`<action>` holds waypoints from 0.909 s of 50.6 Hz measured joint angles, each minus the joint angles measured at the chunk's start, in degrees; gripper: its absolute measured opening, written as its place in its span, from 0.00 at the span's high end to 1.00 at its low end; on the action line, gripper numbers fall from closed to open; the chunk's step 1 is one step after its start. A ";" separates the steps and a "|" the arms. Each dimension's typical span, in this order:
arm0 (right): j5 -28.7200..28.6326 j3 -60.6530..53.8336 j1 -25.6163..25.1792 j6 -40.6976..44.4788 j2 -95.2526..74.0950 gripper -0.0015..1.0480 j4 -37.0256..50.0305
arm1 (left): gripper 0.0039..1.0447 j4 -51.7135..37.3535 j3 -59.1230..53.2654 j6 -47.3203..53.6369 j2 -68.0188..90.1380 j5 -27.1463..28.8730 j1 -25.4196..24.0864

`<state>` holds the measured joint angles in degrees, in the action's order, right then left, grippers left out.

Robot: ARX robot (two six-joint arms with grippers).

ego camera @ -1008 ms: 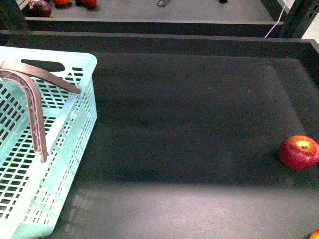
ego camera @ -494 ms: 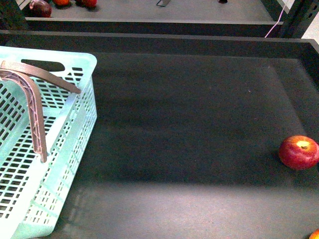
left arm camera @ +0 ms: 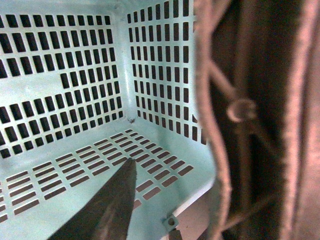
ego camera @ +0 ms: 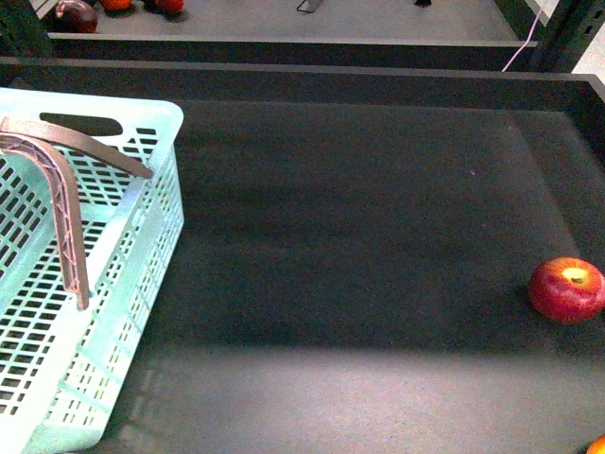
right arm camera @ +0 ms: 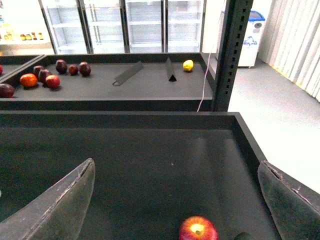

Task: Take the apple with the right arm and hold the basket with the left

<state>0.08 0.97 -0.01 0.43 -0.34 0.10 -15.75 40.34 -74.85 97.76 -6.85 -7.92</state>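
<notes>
Apple point(ego camera: 566, 289) near orange fruit point(ego camera: 598, 447), apart from basket point(ego camera: 142, 236) | right fingers point(right arm camera: 60, 205) wide, empty | left fingers point(left arm camera: 107, 205): cannot tell

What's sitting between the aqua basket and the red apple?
Nothing: in the front view, only bare dark tray floor stretches from the basket to the apple.

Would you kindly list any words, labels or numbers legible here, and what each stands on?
No text is readable in any view.
basket and apple: no print visible.
Right wrist view, blue mark on the white cabinet: too blurred to read.
Right wrist view, goods on the cooler shelf: too small to read.
</notes>
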 joint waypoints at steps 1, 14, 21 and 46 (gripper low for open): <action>0.00 0.00 0.00 0.00 0.00 0.08 0.00 | 0.54 -0.02 0.02 -0.02 0.00 0.00 0.00; 0.00 0.00 0.00 0.00 0.00 0.08 0.00 | 0.85 0.87 0.68 -0.66 -1.46 0.50 1.05; 0.00 0.00 0.00 0.00 0.00 0.08 0.00 | 0.85 2.67 -0.20 0.28 -4.35 0.83 3.28; 0.00 0.00 0.00 0.00 0.00 0.08 0.00 | 0.85 11.21 3.41 4.00 -18.40 3.28 20.48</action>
<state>0.08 0.97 -0.01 0.43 -0.34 0.10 -4.54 43.75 -70.85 79.35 -3.57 12.56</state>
